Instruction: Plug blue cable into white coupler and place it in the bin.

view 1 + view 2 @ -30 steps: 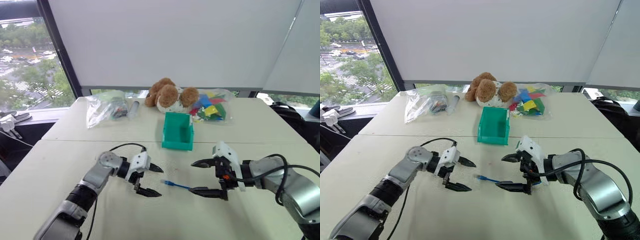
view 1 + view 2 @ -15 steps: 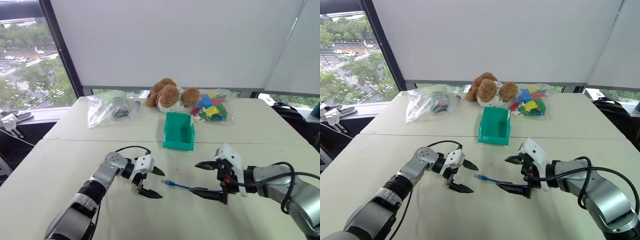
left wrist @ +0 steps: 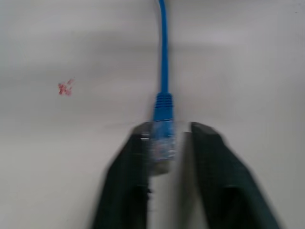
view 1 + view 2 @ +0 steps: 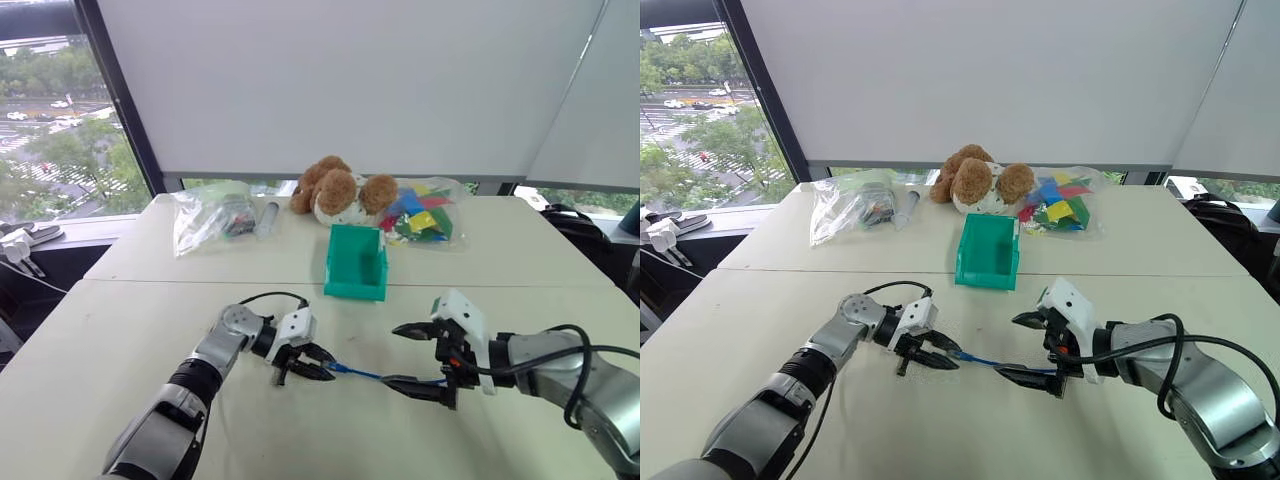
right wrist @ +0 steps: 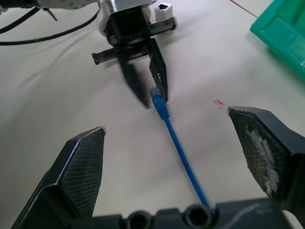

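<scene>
The blue cable [image 4: 985, 360] lies flat on the white table [image 4: 790, 300], its long axis running nearly straight between the 2 grippers, with the clear plug end [image 3: 162, 143] pointing toward the robot's left and the cord trailing off to the right under the right gripper [image 4: 1025, 348]. The cable is thin and bright blue, with a ribbed blue boot just behind the small see-through plug. The left gripper [image 4: 318, 365] has its 2 black fingers [image 3: 121, 186] drawn in around the plug, which sits between them; in the left wrist view 1 finger touches the plug while a narrow gap shows beside the other. The right gripper stands spread wide, 1 finger raised and the other low over the cord, pinching nothing. A small white block with a dark socket, likely the white coupler [image 5: 163, 10], sits by the left wrist in the right wrist view. The bin [image 4: 356, 262], teal-green and open-topped, stands beyond the cable toward the far side of the table, well apart from both grippers. Behind it rest a brown teddy bear [image 4: 338, 190] and 2 clear bags: 1 of coloured pieces [image 4: 425, 215], 1 at the left [image 4: 210, 215]. No writing can be read anywhere.
</scene>
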Robot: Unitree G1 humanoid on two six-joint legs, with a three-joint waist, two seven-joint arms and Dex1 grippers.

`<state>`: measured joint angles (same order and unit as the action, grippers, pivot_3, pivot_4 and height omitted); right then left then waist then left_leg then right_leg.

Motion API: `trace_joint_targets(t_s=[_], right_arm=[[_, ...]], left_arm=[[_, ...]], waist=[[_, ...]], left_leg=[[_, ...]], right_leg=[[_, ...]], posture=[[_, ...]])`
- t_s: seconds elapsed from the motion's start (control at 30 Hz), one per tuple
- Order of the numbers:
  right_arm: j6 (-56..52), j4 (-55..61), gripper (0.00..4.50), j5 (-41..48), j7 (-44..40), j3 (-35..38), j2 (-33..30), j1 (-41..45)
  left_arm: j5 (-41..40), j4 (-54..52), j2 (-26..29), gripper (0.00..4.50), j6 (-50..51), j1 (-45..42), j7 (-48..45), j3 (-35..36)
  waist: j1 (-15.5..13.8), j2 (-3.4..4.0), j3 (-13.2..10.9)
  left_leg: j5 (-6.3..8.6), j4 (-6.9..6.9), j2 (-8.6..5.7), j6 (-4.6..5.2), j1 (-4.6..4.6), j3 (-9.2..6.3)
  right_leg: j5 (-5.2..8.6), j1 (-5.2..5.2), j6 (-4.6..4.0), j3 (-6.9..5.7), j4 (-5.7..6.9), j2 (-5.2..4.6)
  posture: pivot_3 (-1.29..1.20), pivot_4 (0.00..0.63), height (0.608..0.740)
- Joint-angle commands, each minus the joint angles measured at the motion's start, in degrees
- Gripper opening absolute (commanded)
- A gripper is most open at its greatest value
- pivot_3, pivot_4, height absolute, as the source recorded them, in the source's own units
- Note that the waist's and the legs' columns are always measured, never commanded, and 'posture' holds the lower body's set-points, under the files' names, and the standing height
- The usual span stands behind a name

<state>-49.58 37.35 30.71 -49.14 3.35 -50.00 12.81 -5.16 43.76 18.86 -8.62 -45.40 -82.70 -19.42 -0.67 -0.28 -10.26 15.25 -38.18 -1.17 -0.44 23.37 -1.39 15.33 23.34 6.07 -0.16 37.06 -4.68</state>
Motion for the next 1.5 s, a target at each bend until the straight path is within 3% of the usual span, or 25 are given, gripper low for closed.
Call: trace_joint_targets(t_s=[0.03,0.2,0.4,0.67,1.2,1.3,1.5], right_arm=[[0.0,2.8,4.5,1.6,1.2,2.2,-0.2,-0.6],[-5.7,5.3,4.5,12.4,6.6,8.7,6.0,-3.5],[-13.1,5.5,4.5,27.0,22.1,14.8,17.5,-7.1],[-13.0,-5.6,4.5,34.0,46.7,16.8,33.1,2.5],[-9.8,-10.3,4.5,41.0,55.8,11.7,36.9,7.0],[-9.1,-10.4,3.6,41.4,55.7,11.2,36.6,7.0],[-7.9,-10.1,0.77,42.5,55.7,10.7,35.8,6.8]], left_arm=[[0.4,-0.4,0.7,0.03,-0.9,0.0,-0.1,1.2],[-3.1,-5.9,0.2,0.03,2.9,-0.6,1.3,4.2],[-8.4,-14.3,-2.4,0.03,9.8,-3.7,8.0,10.4],[-9.0,-19.6,-3.1,0.03,11.8,-2.9,11.1,11.0],[-8.8,-22.0,-2.6,0.03,12.0,-1.5,12.5,10.2],[-8.8,-22.2,-2.5,0.0,11.9,-1.3,12.3,10.0],[-8.6,-22.1,-2.4,0.0,11.8,-1.3,12.3,9.8]], waist=[[0.0,0.0,0.0],[0.0,-0.02,0.0],[-0.1,-0.06,0.0],[0.9,0.0,0.0],[1.4,0.0,0.0],[1.3,0.01,0.0],[1.4,0.01,0.0]], left_leg=[[0.0,0.0,0.0,0.0,0.0,0.0],[0.0,0.0,0.01,0.0,0.0,-0.02],[0.0,-0.04,-0.02,0.0,0.04,-0.1],[0.0,0.01,0.01,0.0,-0.03,-0.1],[0.0,0.02,0.0,0.01,0.01,-0.1],[-0.01,0.02,0.0,0.01,0.01,-0.1],[0.0,0.02,0.0,0.01,0.01,-0.1]], right_leg=[[0.0,0.0,0.0,0.0,0.0,0.0],[0.0,0.0,0.0,0.0,0.01,0.0],[-0.01,-0.05,0.01,0.0,0.01,-0.04],[0.0,-0.01,0.01,0.01,0.11,0.05],[0.0,0.02,0.01,0.01,0.11,0.06],[0.0,0.01,0.01,0.01,0.11,0.06],[0.0,0.01,0.01,0.01,0.1,0.06]], posture=[[0.0,0.15,0.74],[0.0,0.15,0.74],[0.0,0.15,0.74],[0.0,0.15,0.74],[0.0,0.15,0.74],[0.0,0.15,0.74],[0.0,0.15,0.74]])
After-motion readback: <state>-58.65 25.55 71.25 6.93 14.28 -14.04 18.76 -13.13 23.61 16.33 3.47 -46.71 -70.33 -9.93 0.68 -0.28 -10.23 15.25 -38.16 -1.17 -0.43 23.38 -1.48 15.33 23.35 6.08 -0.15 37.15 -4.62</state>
